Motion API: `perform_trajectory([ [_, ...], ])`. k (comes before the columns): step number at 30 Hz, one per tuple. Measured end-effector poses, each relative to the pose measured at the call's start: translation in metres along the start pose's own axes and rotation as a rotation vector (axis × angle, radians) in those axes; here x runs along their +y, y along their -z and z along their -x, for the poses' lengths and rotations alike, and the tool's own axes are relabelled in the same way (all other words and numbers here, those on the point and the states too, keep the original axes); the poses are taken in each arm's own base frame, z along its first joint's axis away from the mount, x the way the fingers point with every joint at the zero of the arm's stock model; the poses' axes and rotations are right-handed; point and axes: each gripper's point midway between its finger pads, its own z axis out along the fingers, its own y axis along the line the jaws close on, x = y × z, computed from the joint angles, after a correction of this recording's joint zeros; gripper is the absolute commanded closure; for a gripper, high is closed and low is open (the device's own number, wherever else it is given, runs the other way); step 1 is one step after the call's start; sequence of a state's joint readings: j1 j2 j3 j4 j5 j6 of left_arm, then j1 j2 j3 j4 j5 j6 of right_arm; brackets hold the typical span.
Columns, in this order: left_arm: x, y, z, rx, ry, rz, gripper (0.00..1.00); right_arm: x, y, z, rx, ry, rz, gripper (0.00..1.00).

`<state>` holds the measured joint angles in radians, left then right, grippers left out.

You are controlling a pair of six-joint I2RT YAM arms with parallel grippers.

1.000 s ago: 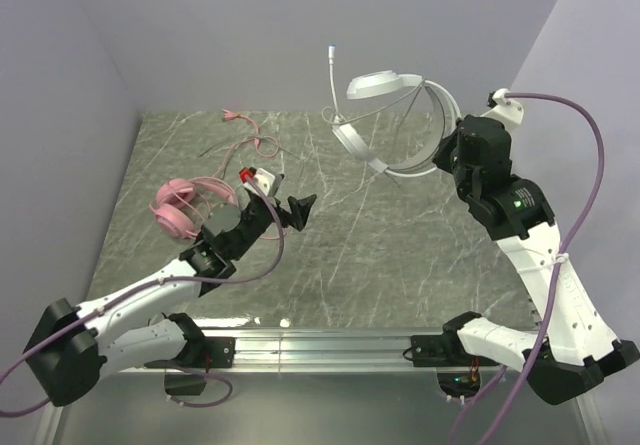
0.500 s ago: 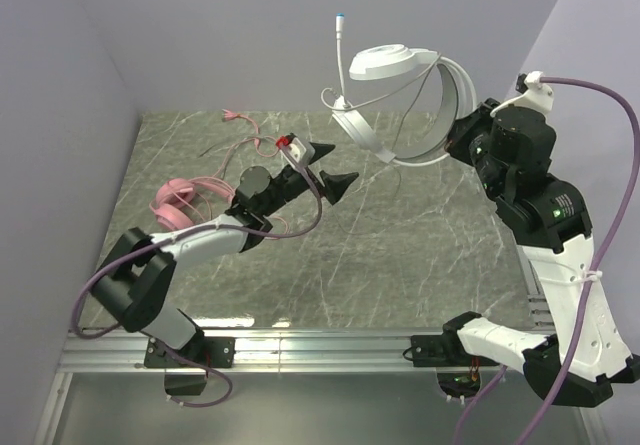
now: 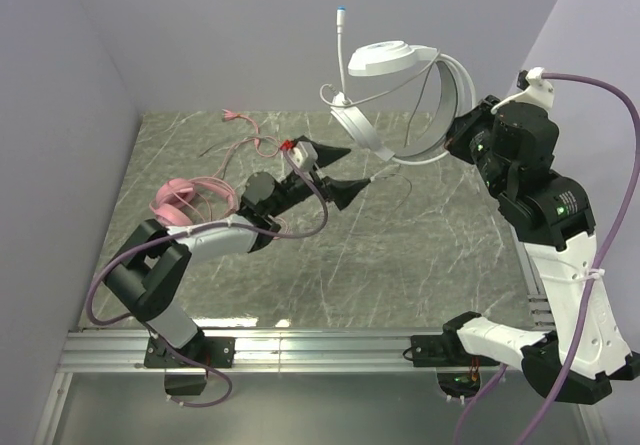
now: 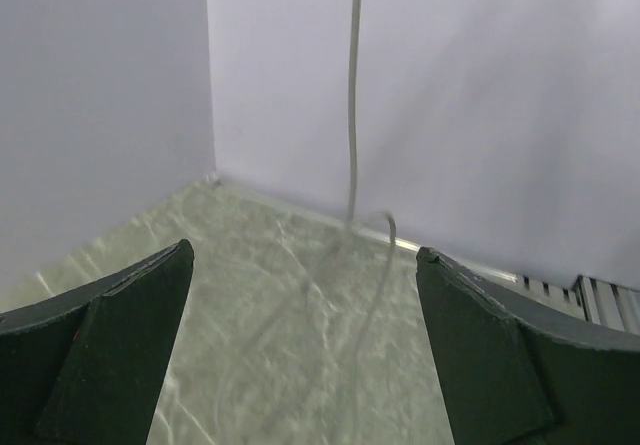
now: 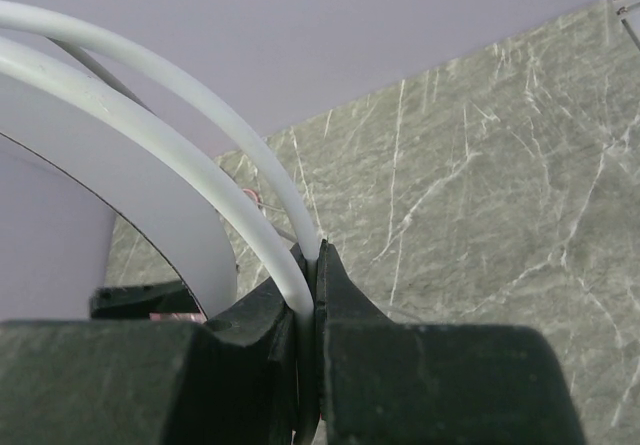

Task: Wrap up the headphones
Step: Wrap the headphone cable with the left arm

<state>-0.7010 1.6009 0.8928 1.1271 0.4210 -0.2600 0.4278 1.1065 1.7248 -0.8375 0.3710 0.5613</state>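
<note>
My right gripper (image 3: 458,133) is shut on the thin band of the white-grey headphones (image 3: 398,85) and holds them high above the back of the table. In the right wrist view, the white band (image 5: 150,135) is pinched between the jaws of the right gripper (image 5: 316,265). The thin cord (image 3: 388,172) hangs from the headset to the table. My left gripper (image 3: 349,167) stands open just left of that cord. From the left wrist, the cord (image 4: 353,115) hangs ahead of the open left gripper (image 4: 305,253), untouched. The pink headphones (image 3: 178,203) lie at the table's left.
The pink cord (image 3: 252,146) trails loosely over the table's back left. Lilac walls (image 3: 230,35) close in the left, back and right. A metal rail (image 3: 320,348) runs along the near edge. Purple cables (image 3: 610,155) loop from both arms.
My left arm has reached right and forward, bringing its open gripper up to the hanging cord. The right arm lifted the white-grey headphones slightly, then held still.
</note>
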Motion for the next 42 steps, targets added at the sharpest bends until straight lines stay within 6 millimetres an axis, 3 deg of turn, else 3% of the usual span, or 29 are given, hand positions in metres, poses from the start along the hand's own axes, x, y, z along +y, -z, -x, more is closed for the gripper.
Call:
perform_trajectory([
  [4,-0.010,0.020,-0.034,0.061,0.061,0.072,0.01,0.001,-0.002,0.000,0.004,-0.005,-0.004,1.00],
  [8,-0.021,0.070,-0.056,0.115,0.128,0.150,0.01,0.001,-0.001,0.000,0.002,-0.017,-0.003,1.00],
  [11,-0.027,0.094,-0.053,0.109,0.153,0.216,0.01,0.002,0.000,0.001,-0.002,-0.026,0.000,1.00],
  [15,-0.040,0.102,-0.039,0.059,0.186,0.242,0.01,0.002,0.000,0.002,-0.005,-0.036,0.002,1.00],
  [19,-0.050,0.093,-0.043,0.059,0.219,0.255,0.01,0.003,0.000,0.002,-0.006,-0.049,0.004,1.00],
  [27,-0.057,0.032,-0.070,0.085,0.248,0.257,0.02,0.004,0.000,0.002,-0.006,-0.071,0.005,1.00],
  [30,-0.057,0.011,-0.078,0.085,0.253,0.249,0.04,0.004,0.000,0.002,-0.006,-0.076,0.004,1.00],
  [42,-0.046,-0.037,-0.106,0.053,0.327,0.265,0.03,0.006,0.000,0.003,-0.010,-0.101,0.007,1.00],
])
